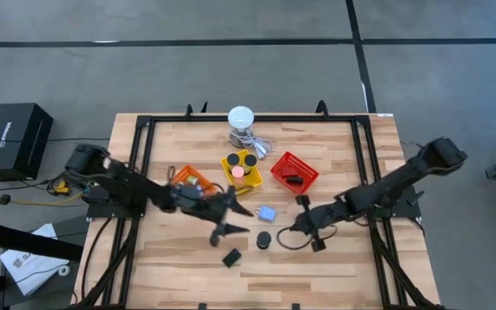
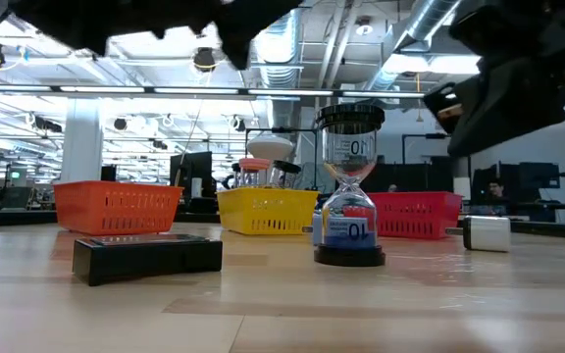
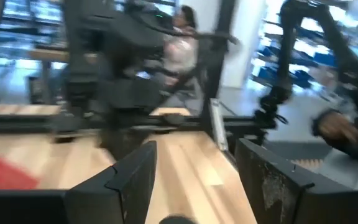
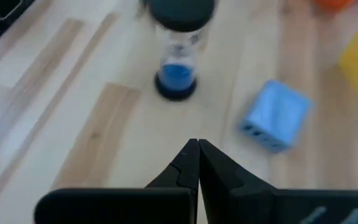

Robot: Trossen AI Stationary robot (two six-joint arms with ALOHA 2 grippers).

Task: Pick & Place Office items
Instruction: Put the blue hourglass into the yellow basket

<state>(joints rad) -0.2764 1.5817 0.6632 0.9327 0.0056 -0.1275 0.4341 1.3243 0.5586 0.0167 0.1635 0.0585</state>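
On a wooden counter (image 1: 317,267), two dark robot arms are reaching inward from opposite sides. The left arm is stretching high from the left edge across the orange basket (image 1: 188,178), its left pincer (image 1: 233,215) held level near the middle with its fingers (image 3: 132,180) spread apart and nothing between them. Just in front of that pincer, toward the near edge, a black rectangular block (image 1: 232,257) is lying flat on the wood; the low view is showing it as a dark bar (image 2: 147,257). Behind, a yellow basket (image 1: 242,168) is holding sand timers with black and pink caps (image 1: 238,171), and a white round-topped device (image 1: 241,119) is standing at the far edge. Near the centre, a sand timer (image 2: 350,186) with black caps and blue sand is standing upright, with a light-blue block (image 1: 267,213) lying just beside it. The red basket (image 1: 294,171) is sitting farther right with a dark piece inside. The right arm is angling down from the right edge, its right pincer (image 1: 297,227) pressed fully together, empty, pointing at the timer.
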